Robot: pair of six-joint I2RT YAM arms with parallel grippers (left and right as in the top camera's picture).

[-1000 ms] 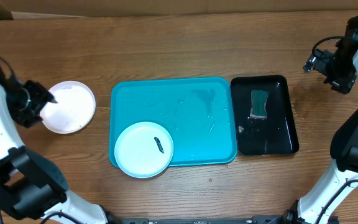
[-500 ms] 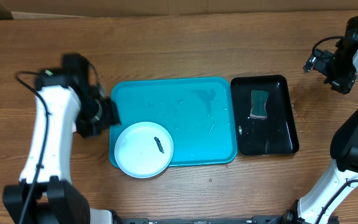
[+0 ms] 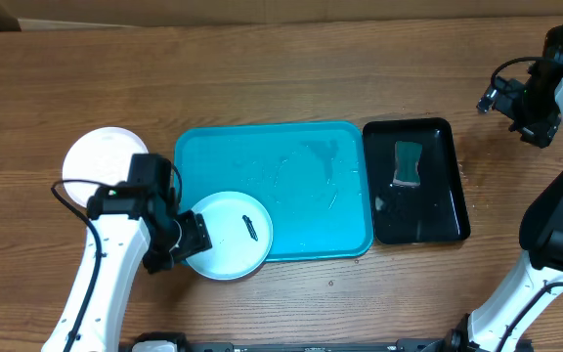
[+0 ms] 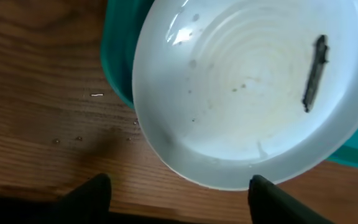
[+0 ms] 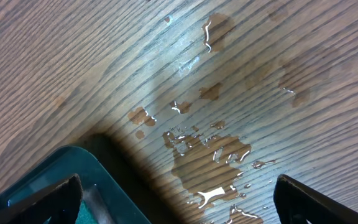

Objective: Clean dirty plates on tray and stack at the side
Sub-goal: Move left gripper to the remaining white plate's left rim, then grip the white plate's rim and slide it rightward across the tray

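Note:
A pale blue plate (image 3: 225,240) with a dark smear (image 3: 250,228) lies on the front left corner of the turquoise tray (image 3: 301,181), overhanging its rim. My left gripper (image 3: 192,238) is open and empty at the plate's left edge. In the left wrist view the plate (image 4: 247,93) and the smear (image 4: 314,73) lie just beyond my open fingers (image 4: 179,202). A white plate (image 3: 101,156) lies on the table left of the tray. No yellow-green rimmed plate is in view. My right gripper (image 3: 528,115) is open and empty, up at the far right.
A glossy black tray (image 3: 418,215) with a green sponge (image 3: 408,163) stands right of the turquoise tray. In the right wrist view its corner (image 5: 114,190) lies beside a water puddle (image 5: 210,162) on the wood, between my open fingers (image 5: 179,205).
My left arm has left the white plate on the table and swung right and forward to the pale blue plate on the tray. The right arm has not moved.

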